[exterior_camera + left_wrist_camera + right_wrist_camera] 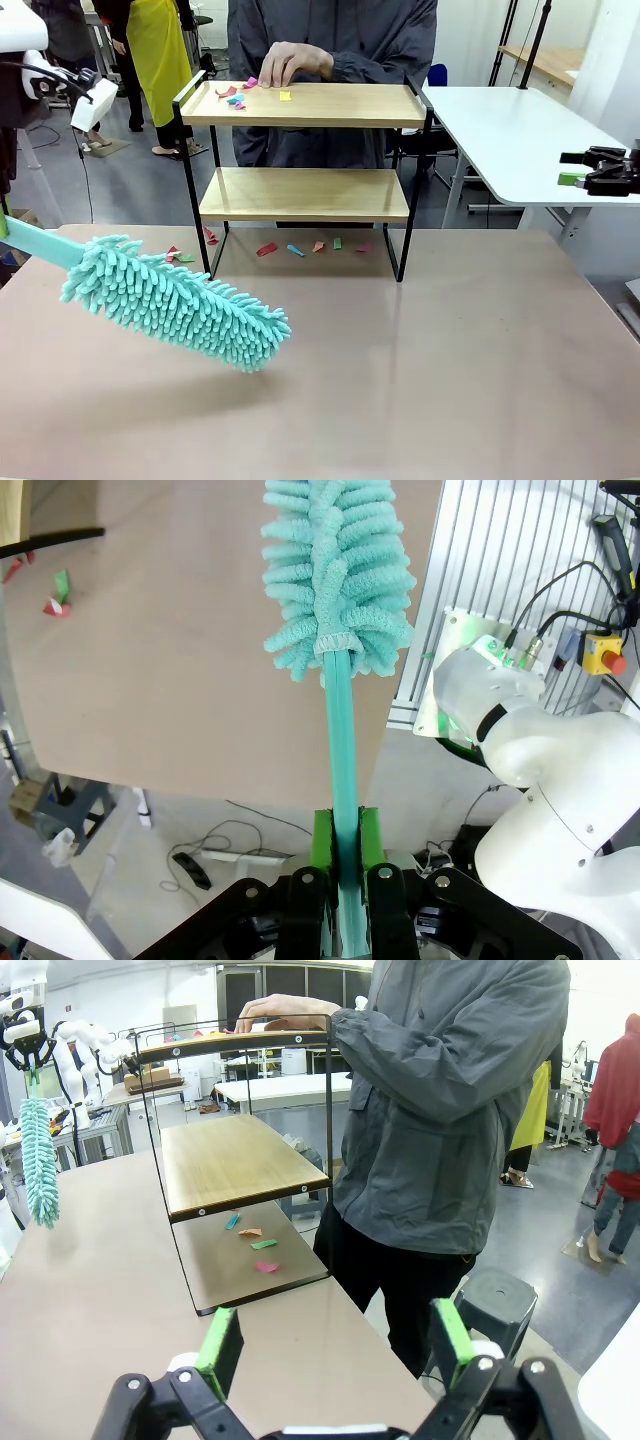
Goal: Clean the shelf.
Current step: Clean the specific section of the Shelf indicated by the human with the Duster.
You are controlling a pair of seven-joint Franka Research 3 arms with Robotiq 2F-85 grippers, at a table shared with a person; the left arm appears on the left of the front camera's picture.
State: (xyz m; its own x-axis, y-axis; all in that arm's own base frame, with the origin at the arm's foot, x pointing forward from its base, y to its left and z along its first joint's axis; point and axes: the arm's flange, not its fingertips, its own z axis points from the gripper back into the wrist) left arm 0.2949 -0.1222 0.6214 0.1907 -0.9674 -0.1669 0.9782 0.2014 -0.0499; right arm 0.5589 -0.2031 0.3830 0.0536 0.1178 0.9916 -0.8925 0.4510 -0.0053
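Scraps of coloured paper (240, 95) litter the top wooden board of the shelf (300, 195), which stands at the far middle of the brown tabletop (450, 360). A person's hand (293, 62) rests fingertips-down on that board, and more scraps (295, 248) lie beneath the lower one. The left hand (345, 830) is clenched on the thin teal handle of a fluffy duster (175, 300), whose head is over the near-left tabletop, apart from the shelf; the right hand (335, 1345) is released, jaws wide, with nothing between its green pads.
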